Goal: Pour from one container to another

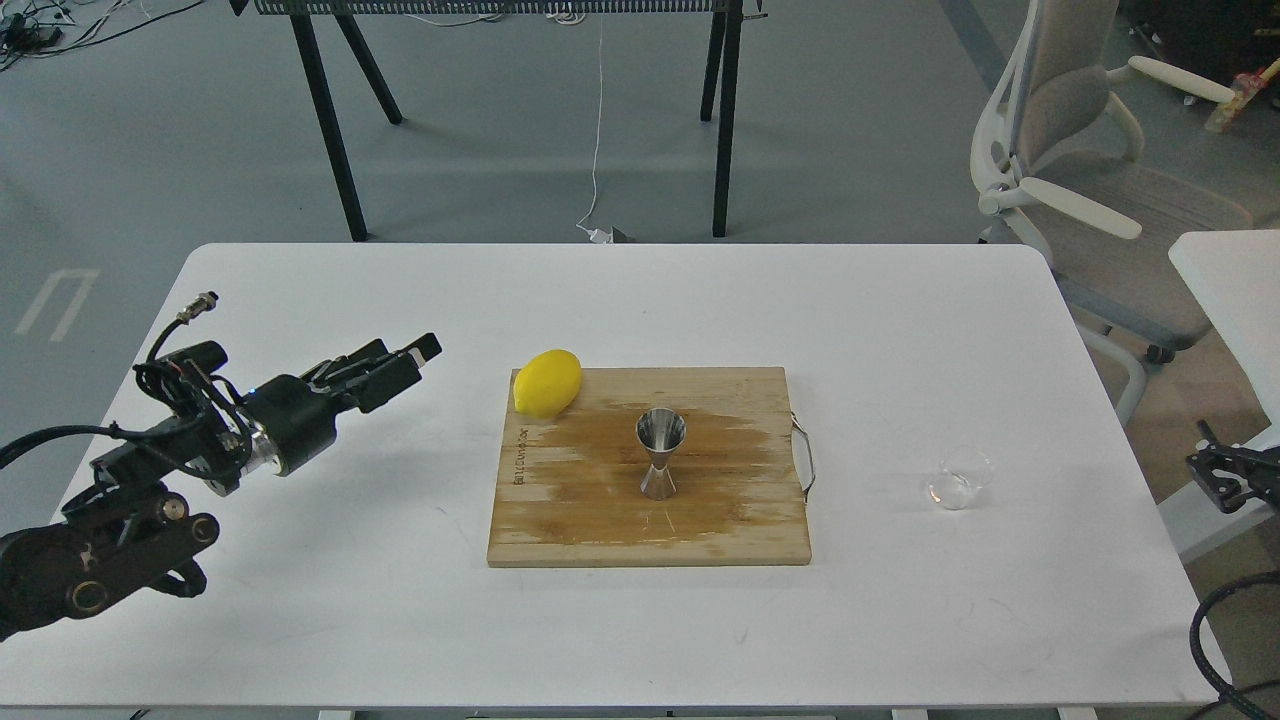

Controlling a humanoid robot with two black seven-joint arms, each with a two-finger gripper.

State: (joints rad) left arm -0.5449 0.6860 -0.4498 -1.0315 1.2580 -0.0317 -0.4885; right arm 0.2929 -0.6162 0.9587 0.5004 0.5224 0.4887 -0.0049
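Standing upright mid cutting board (600, 520): jigger (661, 455). Glass tumbler (958, 479) sits right of it on the counter (400, 620) (well apart). Left fingers (425, 350) empty, nearly closed. Right ones partly in frame.

One lemon (547, 382), one jigger (661, 453) and one board (600, 520) lie right of the pincer (405, 362). One glass (958, 479) sits farthest from the pincer, well right. One table (400, 600) lies beneath it. One chair (1090, 190) stands far off to the pincer's right.
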